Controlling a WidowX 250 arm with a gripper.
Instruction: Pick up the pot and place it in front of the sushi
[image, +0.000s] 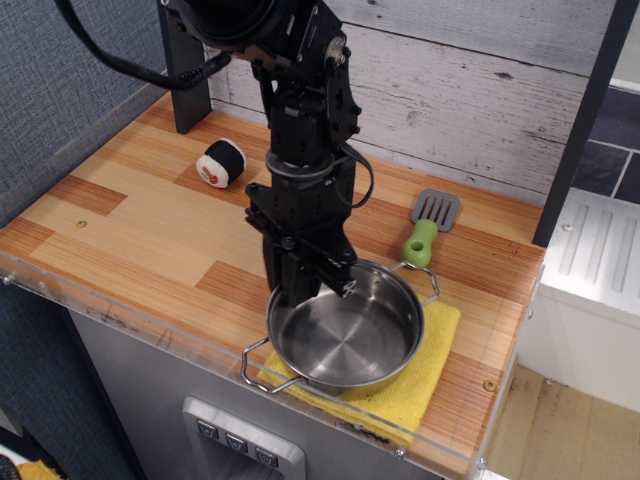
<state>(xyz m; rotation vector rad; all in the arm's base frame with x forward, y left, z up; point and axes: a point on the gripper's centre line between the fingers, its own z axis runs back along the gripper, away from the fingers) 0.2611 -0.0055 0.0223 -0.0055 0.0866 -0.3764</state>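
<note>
Front edge: a clear plastic lip (130, 320) runs along the near side of the wooden counter (130, 230), low in the frame.
Pot: a shallow shiny steel pot (345, 338) sits lower centre, resting on a yellow cloth (430, 365), with one wire loop handle (262, 368) poking toward the front edge and the other at its far right.
Gripper: the black gripper (303, 290) reaches down at the pot's upper-left rim, its jaws drawn narrow with one finger seemingly inside the wall and one outside; whether the rim is truly pinched, I cannot tell.
Step in hand: likely securing the rim before lifting. A good grip would be firm on the thin wall, and the lift straight up, so the pot does not tip or drag the cloth along.
Spatula: a grey-bladed spatula with a green handle (427, 232) lies just beyond the pot, right of centre, near its far handle.
Sushi: the small black-wrapped sushi (221, 162) lies upper left, well apart from the pot.
Path: the bare wood near the sushi looks free; the robot's own arm stands between pot and sushi.
Back: a pale plank wall (480, 90) closes the scene.
</note>
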